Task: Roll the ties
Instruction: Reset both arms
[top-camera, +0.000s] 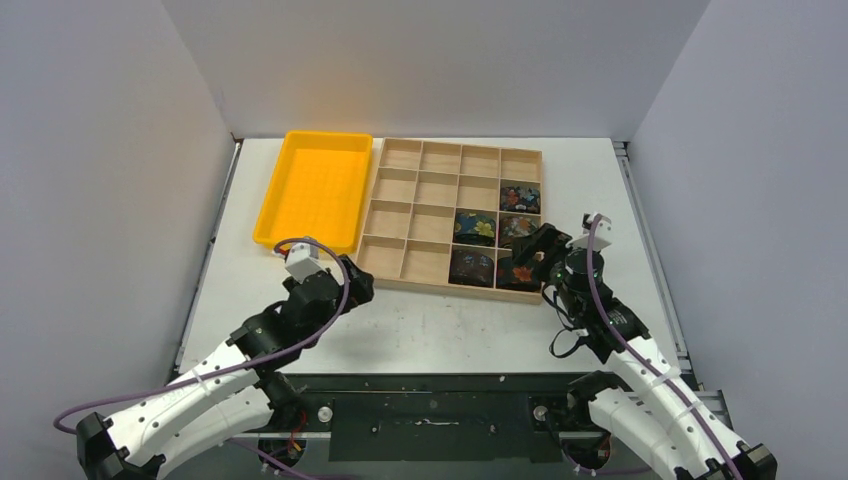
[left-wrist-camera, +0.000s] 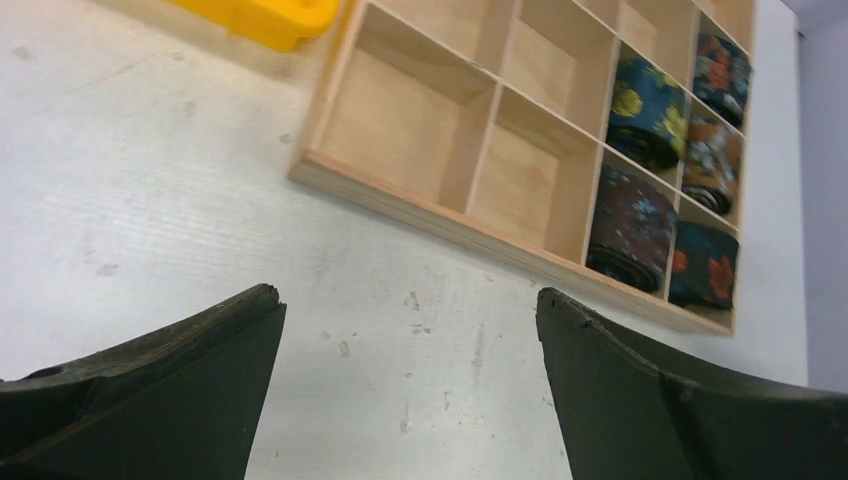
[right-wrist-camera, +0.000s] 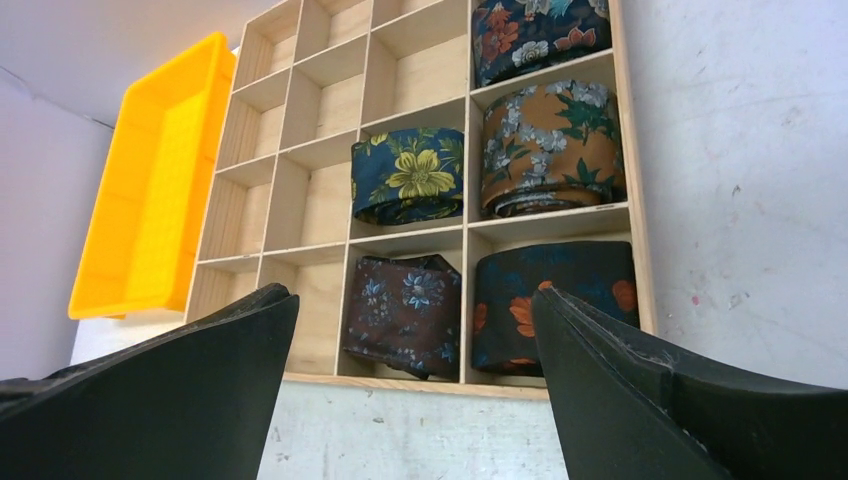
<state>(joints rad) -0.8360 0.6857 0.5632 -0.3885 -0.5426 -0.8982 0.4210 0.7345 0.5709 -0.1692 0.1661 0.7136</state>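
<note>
Five rolled ties (right-wrist-camera: 410, 175) sit in the right two columns of the tray (top-camera: 425, 262), clustered toward its near right corner, each filling one cell. The right gripper (right-wrist-camera: 415, 300) hangs just before that corner, jaws spread wide and empty, the ties straight ahead of its fingers. The left gripper (left-wrist-camera: 405, 305), equally wide and empty, hovers off the tray's near left corner, farther from them. No unrolled tie shows. Empty cells, the bin (top-camera: 312, 190) and bare worktop (top-camera: 440, 320) leave room leftward.

The ties (right-wrist-camera: 405, 175) are printed cloth, the tray (right-wrist-camera: 400, 384) bare matt wood.
</note>
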